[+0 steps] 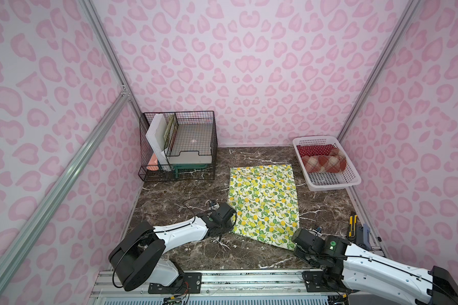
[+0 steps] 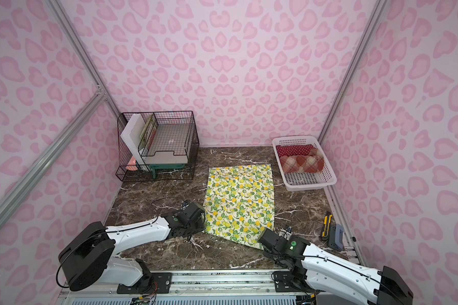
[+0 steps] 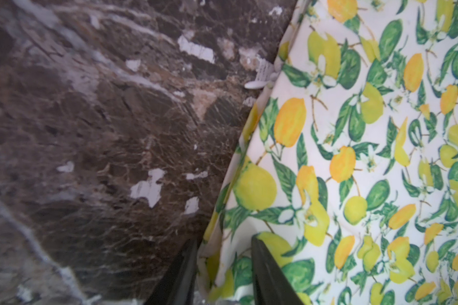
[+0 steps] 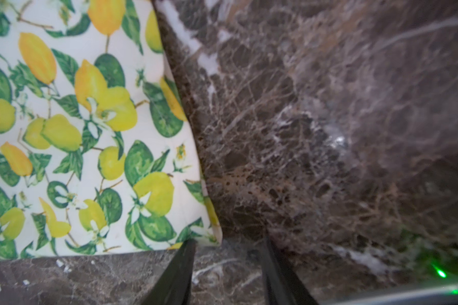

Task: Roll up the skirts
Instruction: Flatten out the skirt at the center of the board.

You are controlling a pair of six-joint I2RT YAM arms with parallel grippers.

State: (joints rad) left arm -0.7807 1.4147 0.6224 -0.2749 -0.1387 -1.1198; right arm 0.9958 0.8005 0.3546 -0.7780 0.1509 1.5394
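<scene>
- Wrist cams: left gripper (image 3: 224, 239) jaws apart, straddling the lemon skirt (image 3: 354, 148) edge; right gripper (image 4: 229, 241) apart over bare marble (image 4: 328, 132), empty.
- Both top views: fingertips hidden.

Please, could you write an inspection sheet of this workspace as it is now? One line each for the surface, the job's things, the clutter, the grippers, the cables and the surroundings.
Surface: dark marble-pattern table, no spill seen.
Job's things: lemon skirt flat and unrolled at the centre; polka-dot skirt and plaid skirt rolled, inside the white basket.
Clutter: black wire rack at the far left; utility knife at the right edge.
Grippers: left gripper open, the lemon skirt's edge between its jaws; right gripper open at the skirt's near corner, holding nothing.
Cables: black cable looping on the table by the left wrist.
Surroundings: pink patterned walls, aluminium frame.
</scene>
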